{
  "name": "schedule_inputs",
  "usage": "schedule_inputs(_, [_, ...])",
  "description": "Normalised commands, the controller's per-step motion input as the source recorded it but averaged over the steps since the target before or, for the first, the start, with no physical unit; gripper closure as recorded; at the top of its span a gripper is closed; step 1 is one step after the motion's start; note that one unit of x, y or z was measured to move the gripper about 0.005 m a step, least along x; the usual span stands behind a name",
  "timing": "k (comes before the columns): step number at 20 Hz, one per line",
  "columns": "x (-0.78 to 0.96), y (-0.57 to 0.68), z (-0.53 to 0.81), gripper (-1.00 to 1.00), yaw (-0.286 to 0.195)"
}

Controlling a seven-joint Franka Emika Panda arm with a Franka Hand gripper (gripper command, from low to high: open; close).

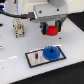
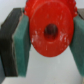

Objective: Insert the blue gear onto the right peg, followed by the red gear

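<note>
In the exterior view the blue gear (image 1: 50, 52) sits on the black-framed grey plate (image 1: 31, 56), on the side toward the exterior view's right; the right peg shows through its centre. The twin post (image 1: 38, 54) stands bare beside it. My gripper (image 1: 51, 31) is shut on the red gear (image 1: 51, 31) and holds it in the air, above and slightly behind the blue gear. In the wrist view the red gear (image 2: 50, 29) with its dark centre hole fills the gap between my green finger pads (image 2: 22, 46).
A beige block-like object (image 1: 19, 28) stands on the white table at the exterior view's left. A dark cable runs behind it. The table's front edge lies just below the plate.
</note>
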Motion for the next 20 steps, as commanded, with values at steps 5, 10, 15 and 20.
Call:
schedule_inputs(5, [0.73, -0.03, 0.21, 1.00, 0.000])
schedule_inputs(10, [0.68, -0.03, 0.13, 1.00, 0.000])
schedule_inputs(15, [0.58, -0.05, 0.02, 1.00, 0.000])
schedule_inputs(20, [0.38, -0.13, 0.00, 1.00, 0.000])
